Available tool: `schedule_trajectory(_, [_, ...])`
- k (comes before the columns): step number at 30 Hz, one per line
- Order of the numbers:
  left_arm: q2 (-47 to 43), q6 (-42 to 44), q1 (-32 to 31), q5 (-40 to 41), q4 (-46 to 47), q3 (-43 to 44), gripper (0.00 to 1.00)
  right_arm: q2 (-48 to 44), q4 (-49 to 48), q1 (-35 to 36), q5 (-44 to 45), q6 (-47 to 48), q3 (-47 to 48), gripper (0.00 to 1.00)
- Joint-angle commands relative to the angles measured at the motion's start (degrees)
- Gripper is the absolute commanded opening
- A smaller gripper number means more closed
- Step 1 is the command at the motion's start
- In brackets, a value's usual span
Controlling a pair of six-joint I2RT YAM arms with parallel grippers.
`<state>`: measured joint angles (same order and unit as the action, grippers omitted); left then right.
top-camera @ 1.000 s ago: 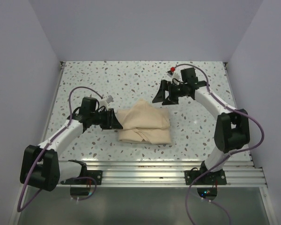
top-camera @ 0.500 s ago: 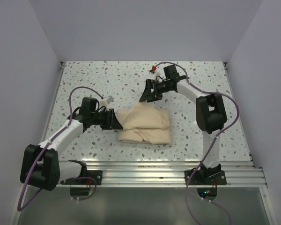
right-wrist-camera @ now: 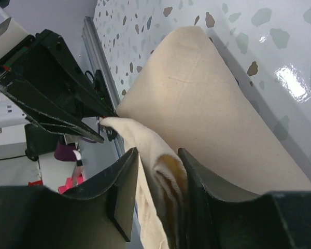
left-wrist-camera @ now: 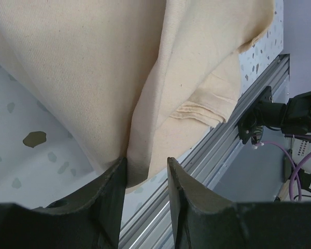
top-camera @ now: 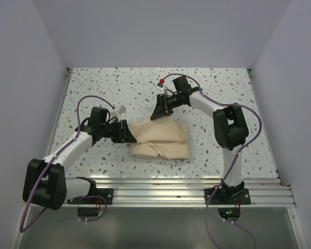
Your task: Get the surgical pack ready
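Observation:
The surgical pack shows only as a folded tan cloth bundle [top-camera: 160,137] lying mid-table; tray, instruments, strips and gauze are hidden or out of view. My left gripper [top-camera: 128,136] sits low at the bundle's left edge. In the left wrist view a fold of the cloth [left-wrist-camera: 140,155] lies between the parted jaws of that gripper [left-wrist-camera: 145,174], touching one finger, with a gap to the other. My right gripper [top-camera: 158,113] is at the bundle's far edge. Seen from the right wrist, this gripper [right-wrist-camera: 158,155] is closing on a bunched fold of cloth [right-wrist-camera: 212,104].
The speckled table [top-camera: 119,88] is walled on three sides. An aluminium rail [top-camera: 171,187] with both arm bases runs along the near edge. In the right wrist view the left gripper's black body [right-wrist-camera: 57,88] sits close behind the bunched fold.
My right gripper has swung left and down from above the table to the bundle's far edge and is closing on a fold. The left gripper has stayed at the left edge.

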<state>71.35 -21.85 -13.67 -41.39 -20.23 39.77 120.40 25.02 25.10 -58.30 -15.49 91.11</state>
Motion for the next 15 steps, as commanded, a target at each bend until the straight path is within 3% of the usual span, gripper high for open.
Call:
schedule_trajectory(1, [-0.07, -1.27, -0.13, -1.07, 2.21, 2.86, 0.41, -7.36, 2.92, -0.23, -0.15, -0.86, -0.49, 0.34])
schedule_trajectory(4, [-1.82, -2.32, 0.4, 0.69, 2.39, 3.38, 0.44, -11.93, 5.39, 0.3, 0.91, 0.1, -3.39, 0.24])
schedule_trajectory(8, [-4.64, -4.16, 1.89, 4.38, 2.3, 4.17, 0.48, -17.91, 9.6, 1.35, 2.23, 0.55, -8.04, 0.2])
schedule_trajectory(15, [-12.11, -7.33, 2.86, 9.04, 0.81, 6.11, 0.53, -27.23, 9.88, 5.74, 4.42, -0.07, -20.61, 0.19])
